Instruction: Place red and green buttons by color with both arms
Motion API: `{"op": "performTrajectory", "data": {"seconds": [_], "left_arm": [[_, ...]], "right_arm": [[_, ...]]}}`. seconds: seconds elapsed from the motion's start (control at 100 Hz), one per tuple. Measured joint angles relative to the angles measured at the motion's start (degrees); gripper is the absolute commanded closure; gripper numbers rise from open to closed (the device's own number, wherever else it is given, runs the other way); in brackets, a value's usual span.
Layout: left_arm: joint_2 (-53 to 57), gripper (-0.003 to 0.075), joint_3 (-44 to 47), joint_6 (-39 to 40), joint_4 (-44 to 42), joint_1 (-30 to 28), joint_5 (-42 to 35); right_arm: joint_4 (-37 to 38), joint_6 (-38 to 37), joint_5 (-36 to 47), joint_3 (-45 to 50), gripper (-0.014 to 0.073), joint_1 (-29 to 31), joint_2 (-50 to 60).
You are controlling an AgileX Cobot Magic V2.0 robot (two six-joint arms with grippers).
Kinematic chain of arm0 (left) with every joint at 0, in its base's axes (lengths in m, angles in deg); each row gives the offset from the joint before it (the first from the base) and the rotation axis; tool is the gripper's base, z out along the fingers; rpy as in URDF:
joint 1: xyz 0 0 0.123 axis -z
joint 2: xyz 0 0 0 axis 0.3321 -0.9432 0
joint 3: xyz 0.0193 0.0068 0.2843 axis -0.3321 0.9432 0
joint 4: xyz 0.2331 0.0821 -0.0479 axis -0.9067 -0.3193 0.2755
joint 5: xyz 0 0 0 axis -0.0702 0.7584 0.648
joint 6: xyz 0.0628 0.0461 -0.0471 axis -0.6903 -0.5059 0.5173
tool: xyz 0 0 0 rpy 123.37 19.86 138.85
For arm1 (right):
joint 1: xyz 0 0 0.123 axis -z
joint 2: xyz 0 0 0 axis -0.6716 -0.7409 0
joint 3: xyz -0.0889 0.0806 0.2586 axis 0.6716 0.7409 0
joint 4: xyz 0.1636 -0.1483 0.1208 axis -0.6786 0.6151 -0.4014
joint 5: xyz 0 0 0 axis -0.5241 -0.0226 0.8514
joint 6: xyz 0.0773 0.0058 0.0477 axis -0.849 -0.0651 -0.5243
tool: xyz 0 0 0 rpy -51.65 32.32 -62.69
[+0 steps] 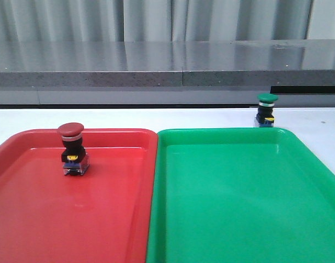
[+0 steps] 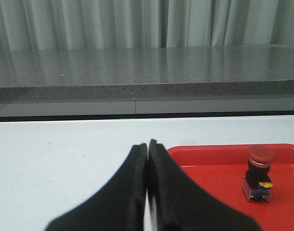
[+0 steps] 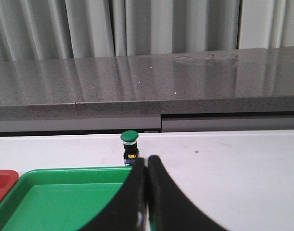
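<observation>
Two buttons, two trays — one home, one not.

My left claw [image 2: 147, 144] is pressed together with nothing in it, and so is my right claw [image 3: 146, 161]. Red button [image 1: 73, 148] stands upright inside the red tray [image 1: 24, 219], toward its far side. Green button [image 1: 266, 109] stands on the white worktop [image 1: 156, 118], just behind the green tray's [image 1: 238, 219] far right corner — outside it.

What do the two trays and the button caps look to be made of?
Red tray and green tray: likely glossy moulded plastic, with soft sheen and rounded rims. Red button and green button caps: smooth, duller, probably plastic; metal-looking ring under the red one.
</observation>
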Motion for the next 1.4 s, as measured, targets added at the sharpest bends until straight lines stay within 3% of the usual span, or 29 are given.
{"op": "performTrajectory", "data": {"seconds": [0.3, 0.49, 0.76, 0.83, 0.9, 1.11, 1.4], "left_arm": [[0.0, 0.0739, 0.0, 0.0, 0.0, 0.0, 0.0], [0.0, 0.0739, 0.0, 0.0, 0.0, 0.0, 0.0], [0.0, 0.0739, 0.0, -0.1, 0.0, 0.0, 0.0], [0.0, 0.0739, 0.0, -0.1, 0.0, 0.0, 0.0], [0.0, 0.0739, 0.0, -0.1, 0.0, 0.0, 0.0], [0.0, 0.0739, 0.0, -0.1, 0.0, 0.0, 0.0], [0.0, 0.0739, 0.0, -0.1, 0.0, 0.0, 0.0]], "right_arm": [[-0.6, 0.0, -17.3, -21.0, 0.0661, 0.0, -23.8], [-0.6, 0.0, -18.5, -27.3, 0.0661, 0.0, -35.1], [-0.6, 0.0, -19.0, -27.8, 0.0652, 0.0, -43.3], [-0.6, 0.0, -19.8, -27.8, 0.0600, 0.0, -43.6], [-0.6, 0.0, -20.1, -27.8, 0.0489, 0.0, -43.6], [-0.6, 0.0, -20.3, -27.8, -0.0076, 0.0, -43.6], [-0.6, 0.0, -20.3, -28.6, -0.0008, 0.0, -45.0]]}}
